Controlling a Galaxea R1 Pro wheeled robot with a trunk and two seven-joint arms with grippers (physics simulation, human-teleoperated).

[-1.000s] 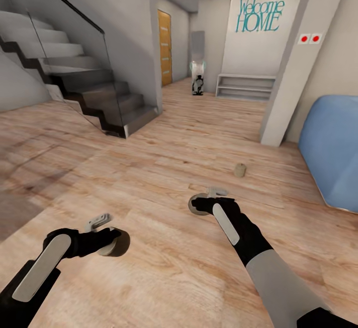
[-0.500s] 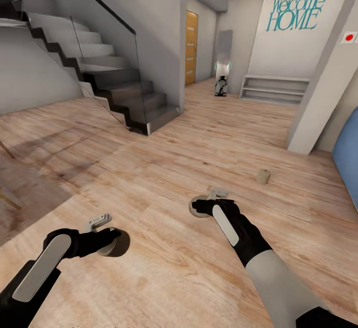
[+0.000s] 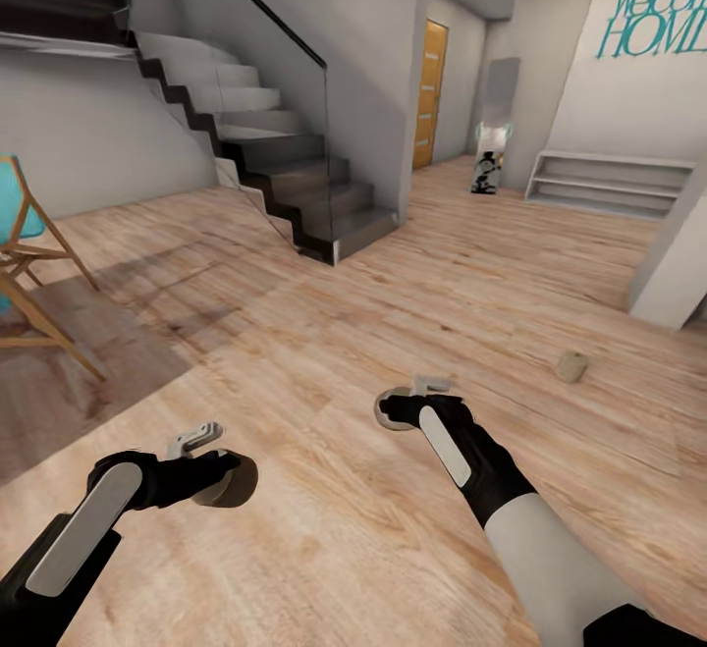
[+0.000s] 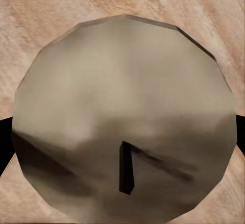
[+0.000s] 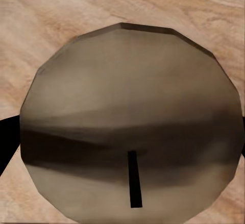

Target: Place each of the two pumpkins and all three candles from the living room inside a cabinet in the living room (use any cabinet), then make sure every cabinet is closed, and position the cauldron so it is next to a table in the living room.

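Observation:
Both grippers hover low over the wooden floor in the head view. My left gripper [image 3: 224,478] is shut on a stubby tan-brown candle [image 3: 228,482]. My right gripper [image 3: 395,409] is shut on a second candle [image 3: 391,411]. In the left wrist view the round top and dark wick of the left candle [image 4: 122,122] show close up. The right candle [image 5: 130,117] shows the same way in the right wrist view, with dark fingers [image 5: 7,142] at its sides. A third candle [image 3: 571,365] lies on the floor, ahead and to the right of my right gripper.
A dark staircase [image 3: 285,166] with a glass balustrade rises at the left back. A wooden chair [image 3: 29,274] with a teal seat stands at the far left. A white pillar [image 3: 678,264] is at the right. A low white shelf [image 3: 609,186] and an orange door [image 3: 429,92] lie down the hallway.
The camera has turned left, so the whole view slid right: the chair came in at the left and the blue object left at the right. Both arms keep their pose and their candles.

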